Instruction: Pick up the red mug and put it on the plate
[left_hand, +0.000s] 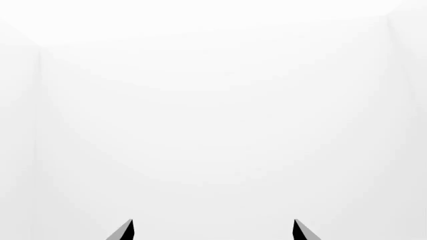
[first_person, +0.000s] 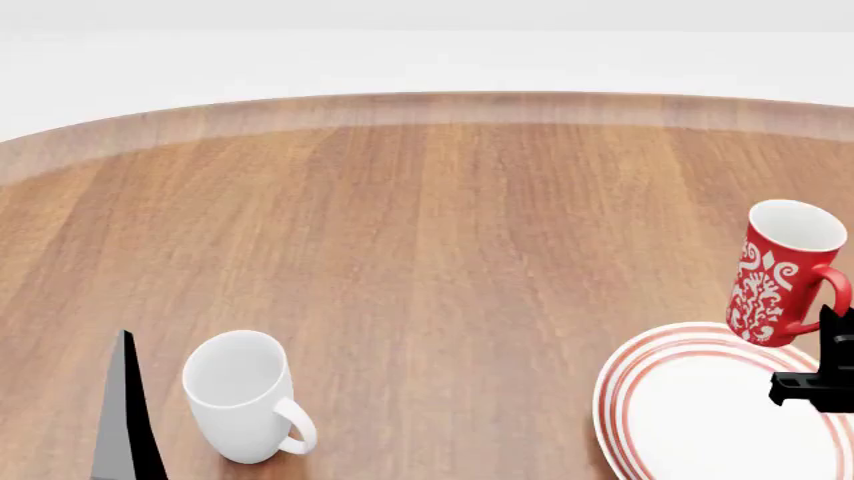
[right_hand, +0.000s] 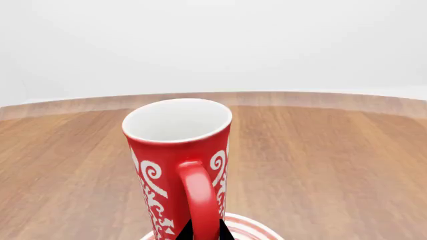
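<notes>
- Red with white swirls, the red mug (first_person: 782, 272) is held upright at the far edge of the plate (first_person: 641, 400), seemingly just above its rim.
- The right gripper (right_hand: 203, 234) pinches the handle (right_hand: 198, 197) from the near right side, jaws nearly closed, probably so the mug stays level for lowering.
- The left gripper (left_hand: 213, 231) is spread wide and empty.
- The white mug (first_person: 243, 396) stands well apart on the wooden table (first_person: 441, 230).

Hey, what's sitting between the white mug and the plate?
Nothing: in the head view only bare wooden table lies between the white mug and the plate.
</notes>
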